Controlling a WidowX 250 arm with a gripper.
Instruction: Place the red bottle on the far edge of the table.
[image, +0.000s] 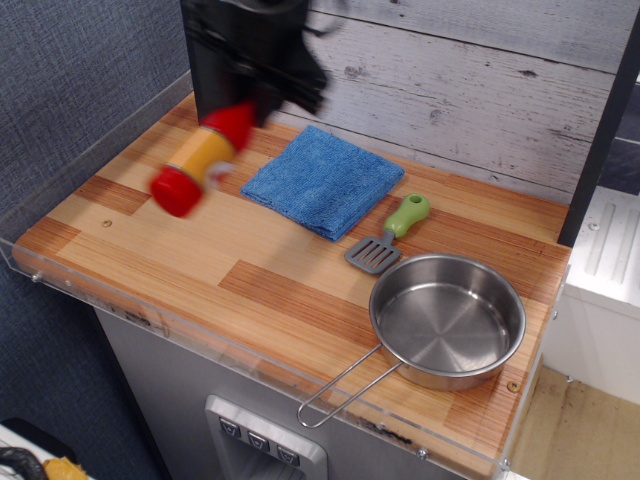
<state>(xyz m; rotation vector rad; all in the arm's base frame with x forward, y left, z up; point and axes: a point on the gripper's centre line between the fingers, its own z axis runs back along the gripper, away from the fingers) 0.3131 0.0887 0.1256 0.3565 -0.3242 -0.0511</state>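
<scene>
Your gripper grips the bottle by its neck, tilted, in the air at 10 o'clock over the table. It hangs slanted: release it like that and it could tip or roll toward the rim.

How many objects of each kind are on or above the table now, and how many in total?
Red bottle, held by the gripper: 1
Blue cloth: 1
Green-handled spatula: 1
Steel pan: 1
Total: 4
</scene>
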